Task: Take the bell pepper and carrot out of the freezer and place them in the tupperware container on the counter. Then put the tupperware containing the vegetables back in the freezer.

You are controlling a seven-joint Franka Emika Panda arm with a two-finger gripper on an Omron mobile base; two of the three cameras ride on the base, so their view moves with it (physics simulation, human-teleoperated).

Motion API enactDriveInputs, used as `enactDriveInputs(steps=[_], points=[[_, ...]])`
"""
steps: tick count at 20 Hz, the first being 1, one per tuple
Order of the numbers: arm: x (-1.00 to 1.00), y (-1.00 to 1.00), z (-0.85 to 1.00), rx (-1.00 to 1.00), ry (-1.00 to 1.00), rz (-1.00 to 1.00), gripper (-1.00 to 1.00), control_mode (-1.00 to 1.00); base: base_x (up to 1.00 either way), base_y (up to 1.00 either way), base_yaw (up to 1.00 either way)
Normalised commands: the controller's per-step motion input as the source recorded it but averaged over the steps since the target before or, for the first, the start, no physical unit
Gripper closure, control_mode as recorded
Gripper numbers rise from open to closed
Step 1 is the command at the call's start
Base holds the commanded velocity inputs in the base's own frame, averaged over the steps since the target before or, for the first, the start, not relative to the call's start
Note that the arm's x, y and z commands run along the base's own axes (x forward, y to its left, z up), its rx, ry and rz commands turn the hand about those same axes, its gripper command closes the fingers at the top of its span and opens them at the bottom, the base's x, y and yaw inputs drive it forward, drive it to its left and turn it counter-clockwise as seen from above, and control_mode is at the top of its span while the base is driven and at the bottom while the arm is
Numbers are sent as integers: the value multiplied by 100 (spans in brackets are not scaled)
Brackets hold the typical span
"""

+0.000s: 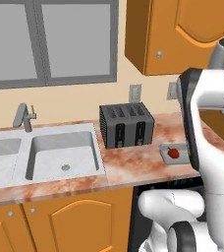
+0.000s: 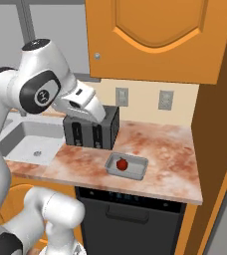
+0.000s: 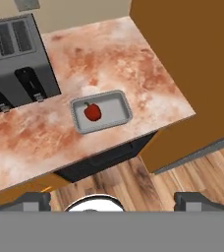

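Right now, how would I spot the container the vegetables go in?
Find the black-and-grey toaster on the marbled counter. Just in front of it, near the counter's front edge, lies the tupperware container: a shallow grey lidless tray. It is the only one holding a red bell pepper.

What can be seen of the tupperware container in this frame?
The tupperware container is a shallow grey rectangular tray with rounded corners and a raised rim, with no lid. It looks like matte plastic or metal. It sits flat on the counter, near the front edge and above the black dishwasher front, with the toaster a short way off. Inside, toward one end, lies the red bell pepper with its small green stem. The rest of the tray floor is bare, and nothing else touches it.
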Motion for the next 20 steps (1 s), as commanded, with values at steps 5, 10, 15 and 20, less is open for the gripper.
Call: enactDriveInputs(steps=[5, 10, 15, 20], points=[[-64, 25, -83, 0, 13, 4, -100, -100, 0, 0, 0], [-50, 32, -72, 2, 0, 15, -100, -100, 0, 0, 0], [-30, 11, -45, 5, -18, 23, -100, -100, 0, 0, 0], [-24, 0, -12, 0, -22, 8, -100, -100, 0, 0, 0]])
